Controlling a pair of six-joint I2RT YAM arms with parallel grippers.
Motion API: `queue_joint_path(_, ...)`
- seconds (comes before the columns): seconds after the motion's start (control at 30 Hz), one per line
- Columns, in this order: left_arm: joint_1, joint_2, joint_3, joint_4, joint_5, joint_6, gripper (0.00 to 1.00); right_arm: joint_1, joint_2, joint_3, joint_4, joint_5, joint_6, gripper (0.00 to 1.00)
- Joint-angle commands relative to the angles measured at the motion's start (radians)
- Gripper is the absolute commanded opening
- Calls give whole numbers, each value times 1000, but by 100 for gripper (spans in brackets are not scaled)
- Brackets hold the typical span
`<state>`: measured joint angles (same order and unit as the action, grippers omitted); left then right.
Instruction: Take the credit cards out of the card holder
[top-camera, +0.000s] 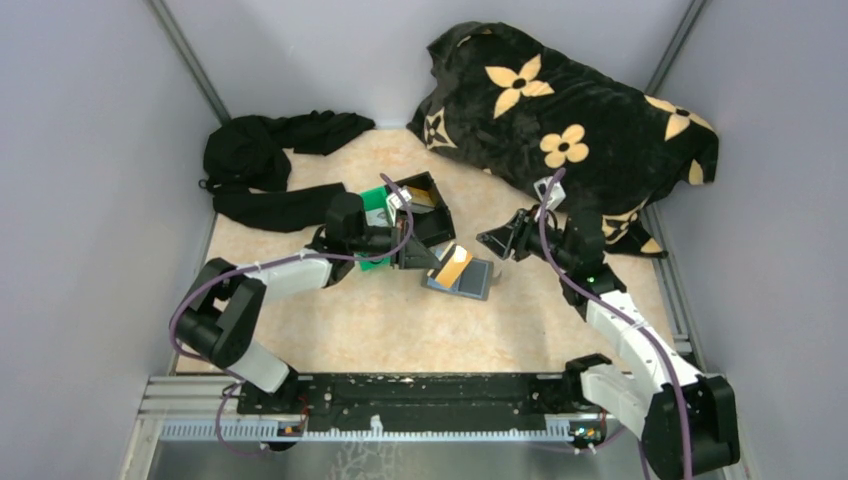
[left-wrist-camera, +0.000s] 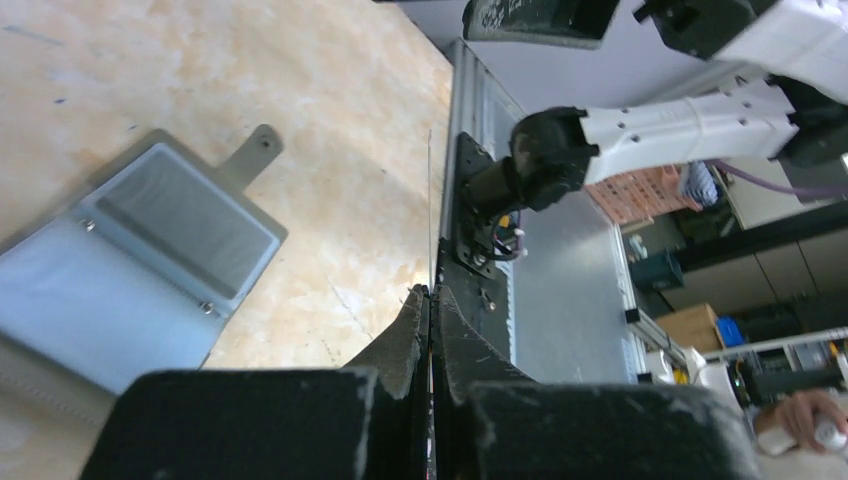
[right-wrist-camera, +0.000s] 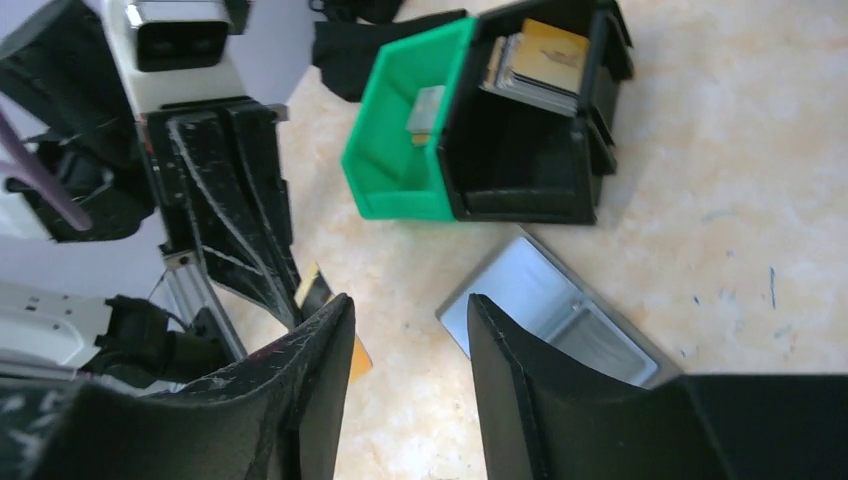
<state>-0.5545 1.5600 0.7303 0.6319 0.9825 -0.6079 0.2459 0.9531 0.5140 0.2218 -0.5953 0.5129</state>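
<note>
The left hand (left-wrist-camera: 432, 300) pinches a golden-tan card (top-camera: 455, 266) over the card holder (top-camera: 472, 281). The right hand (right-wrist-camera: 408, 305) gapes wide beside it.

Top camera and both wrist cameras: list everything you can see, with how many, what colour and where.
card holder: one, grey-blue, open flat on the table between the two grippers
golden-tan card: one, gripped over the card holder
stacked cards: several, silvery with a gold one on top, inside the black bin
grey card: one, inside the green bin
green bin: one, against the black bin's side
black bin: one, just beyond the card holder
clothing: one heap, black, far left
blanket: one, black with tan flowers, far right corner
table: one, beige
left gripper: shut on the golden-tan card
right gripper: open, empty, beside the card holder
</note>
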Motion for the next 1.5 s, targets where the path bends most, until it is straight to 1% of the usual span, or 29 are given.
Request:
queue_joint_path(0.0, -3, 13, 49, 55, 170, 30, 0, -3, -15, 79, 48, -128, -21, 46)
queue_joint_path(0.13, -9, 37, 17, 223, 210, -81, 0, 0, 6, 96, 37, -216, -45, 36)
queue_joint_path(0.3, -13, 84, 16, 342, 232, -160, 0, 29, -12, 88, 14, -266, -61, 35)
queue_joint_path(0.5, -21, 110, 36, 338, 207, -161, 0, 76, -37, 61, 13, -270, -44, 35)
queue_joint_path(0.6, -21, 114, 40, 347, 205, -160, 0, 83, -51, 48, 12, -269, -39, 35)
queue_joint_path(0.77, -22, 114, 52, 357, 209, -168, 0, 84, -59, 34, -37, -277, -72, 35)
queue_joint_path(1.0, -25, 134, 66, 367, 201, -179, 0, 85, -67, 28, -57, -316, -81, 26)
queue_joint_path(1.13, -36, 149, 72, 413, 203, -211, 0, 85, -66, 24, -79, -310, -99, 26)
queue_joint_path(1.2, -40, 154, 77, 415, 203, -214, 0, 85, -69, 21, -76, -311, -97, 20)
queue_joint_path(1.3, -42, 156, 76, 413, 205, -214, 0, 85, -75, 19, -68, -301, -91, 3)
queue_joint_path(1.33, -42, 156, 73, 412, 204, -214, 0, 85, -78, 19, -66, -294, -91, 0)
queue_joint_path(1.4, -42, 153, 67, 403, 195, -211, 0, 85, -85, 20, -59, -280, -90, 0)
queue_joint_path(1.47, -42, 139, 59, 351, 161, -176, 2, 85, -88, 21, -53, -261, -90, 0)
